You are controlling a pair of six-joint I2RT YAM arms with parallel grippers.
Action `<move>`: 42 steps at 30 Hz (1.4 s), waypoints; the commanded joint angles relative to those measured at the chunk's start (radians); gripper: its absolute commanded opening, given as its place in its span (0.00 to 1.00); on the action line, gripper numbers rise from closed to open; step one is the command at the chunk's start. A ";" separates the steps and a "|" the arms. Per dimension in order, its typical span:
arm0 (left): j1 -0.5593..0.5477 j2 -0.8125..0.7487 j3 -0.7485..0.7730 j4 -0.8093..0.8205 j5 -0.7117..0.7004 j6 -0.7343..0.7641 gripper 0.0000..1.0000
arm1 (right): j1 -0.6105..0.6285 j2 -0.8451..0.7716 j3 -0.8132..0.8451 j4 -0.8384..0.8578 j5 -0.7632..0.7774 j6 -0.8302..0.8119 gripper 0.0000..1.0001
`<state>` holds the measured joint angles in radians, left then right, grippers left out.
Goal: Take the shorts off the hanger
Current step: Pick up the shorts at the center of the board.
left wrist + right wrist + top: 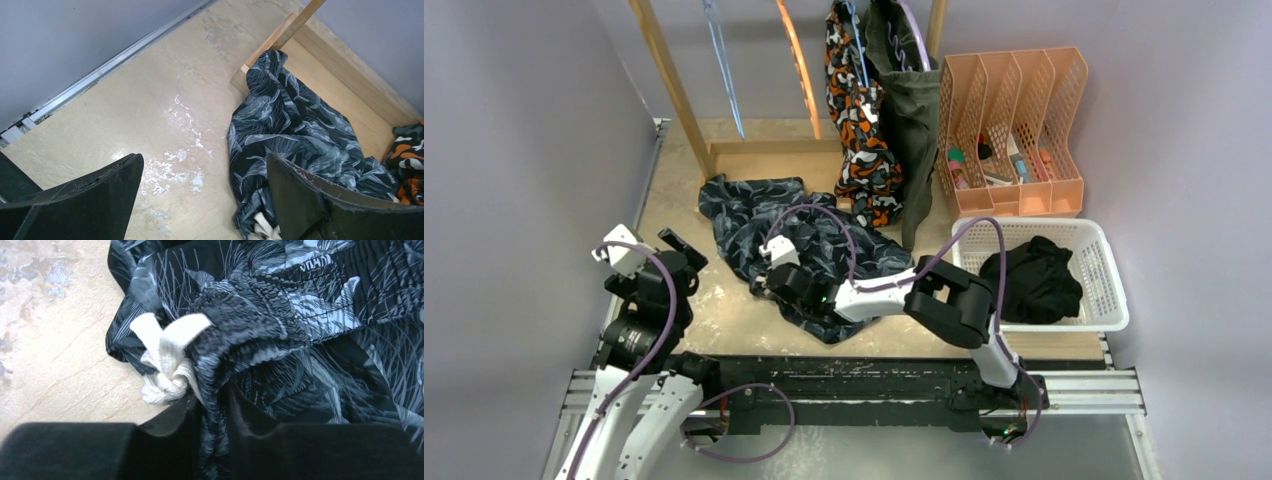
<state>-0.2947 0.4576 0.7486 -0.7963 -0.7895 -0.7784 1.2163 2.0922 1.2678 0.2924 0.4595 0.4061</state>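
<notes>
The dark navy wavy-patterned shorts [809,245] lie crumpled on the table in front of the wooden rack. My right gripper [776,275] is shut on a fold of their waistband [280,325], right beside the white drawstring knot [162,365]. The cloth is pinched between its jaws [216,415]. My left gripper [649,245] hovers open at the left, empty [205,195], with the patterned shorts [300,125] just by its right finger. The orange-black-white shorts [859,120] and the olive green shorts [909,110] hang on the rack. The black shorts [1034,280] lie in the white basket [1114,290].
The wooden rack frame [669,75] stands at the back with a bare blue hanger [724,70] and a bare orange hanger [799,70]. A peach file organiser [1014,130] holding small items sits at the back right. Grey walls close both sides.
</notes>
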 commanded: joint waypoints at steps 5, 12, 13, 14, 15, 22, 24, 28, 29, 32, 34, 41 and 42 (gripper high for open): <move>0.002 0.040 0.004 0.014 -0.029 -0.017 0.93 | -0.004 -0.273 0.030 -0.144 -0.077 -0.037 0.00; 0.002 0.030 0.001 0.012 -0.036 -0.023 0.93 | 0.002 -0.666 -0.067 -0.215 -0.164 -0.080 0.00; 0.003 0.031 0.001 0.010 -0.037 -0.023 0.93 | 0.001 -0.719 -0.091 -0.222 -0.167 -0.088 0.00; 0.003 0.031 0.001 0.010 -0.037 -0.024 0.93 | 0.002 -0.778 -0.118 -0.224 -0.165 -0.097 0.00; 0.003 0.030 0.000 0.010 -0.038 -0.025 0.93 | 0.002 -0.832 -0.143 -0.220 -0.161 -0.101 0.00; 0.003 0.024 0.000 -0.001 -0.066 -0.038 0.94 | 0.000 -1.021 -0.159 -0.265 -0.129 -0.157 0.00; 0.004 0.020 -0.001 -0.001 -0.065 -0.038 0.94 | 0.000 -1.050 -0.150 -0.287 -0.148 -0.171 0.00; 0.002 0.026 -0.005 0.006 -0.057 -0.032 0.94 | -0.001 -1.105 -0.159 -0.242 -0.162 -0.204 0.00; 0.003 0.031 -0.005 0.009 -0.053 -0.029 0.94 | -0.001 -1.089 -0.149 -0.235 -0.151 -0.217 0.00; 0.003 0.045 -0.002 0.008 -0.050 -0.029 0.94 | -0.001 -1.012 -0.044 -0.276 -0.150 -0.261 0.00; 0.003 0.044 -0.002 0.004 -0.053 -0.033 0.94 | -0.001 -0.994 -0.016 -0.230 -0.158 -0.276 0.00; 0.003 0.026 -0.005 -0.001 -0.066 -0.042 0.94 | -0.196 -0.840 -0.070 -0.333 -0.082 -0.103 0.00; 0.002 0.025 -0.006 -0.001 -0.066 -0.042 0.94 | -0.230 -0.799 -0.099 -0.361 -0.123 -0.060 0.00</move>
<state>-0.2947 0.4942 0.7475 -0.8043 -0.8265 -0.8032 1.1282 1.1824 1.1938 0.0120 0.3210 0.2066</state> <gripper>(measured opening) 0.937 0.026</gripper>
